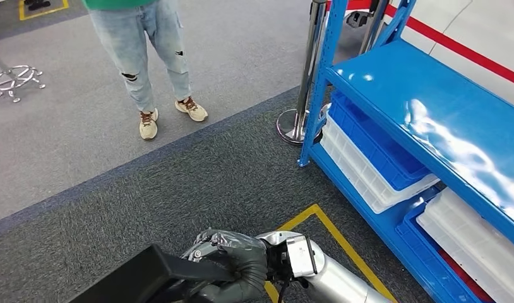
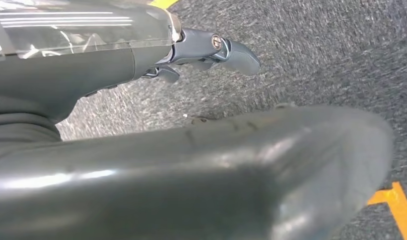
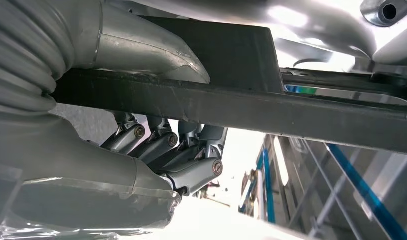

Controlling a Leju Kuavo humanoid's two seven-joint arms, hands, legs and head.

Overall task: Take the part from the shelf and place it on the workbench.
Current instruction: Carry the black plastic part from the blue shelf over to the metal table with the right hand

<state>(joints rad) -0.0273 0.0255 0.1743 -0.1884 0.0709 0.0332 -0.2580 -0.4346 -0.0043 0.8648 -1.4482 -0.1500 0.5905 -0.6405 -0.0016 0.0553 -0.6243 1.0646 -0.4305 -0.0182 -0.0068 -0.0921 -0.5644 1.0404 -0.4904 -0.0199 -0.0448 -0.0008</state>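
At the lower centre of the head view, the right hand (image 1: 242,265) is clamping the part (image 1: 147,274), a dark, rigid, flat-edged and probably light piece best gripped across its thin edge; the left hand's (image 2: 211,50) state cannot be determined.

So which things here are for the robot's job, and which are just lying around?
For the job:
- black part, held by the right hand
- blue shelf it comes from

Just around:
- person's legs
- blue and white bins on the lower shelf
- metal post base
- yellow floor tape
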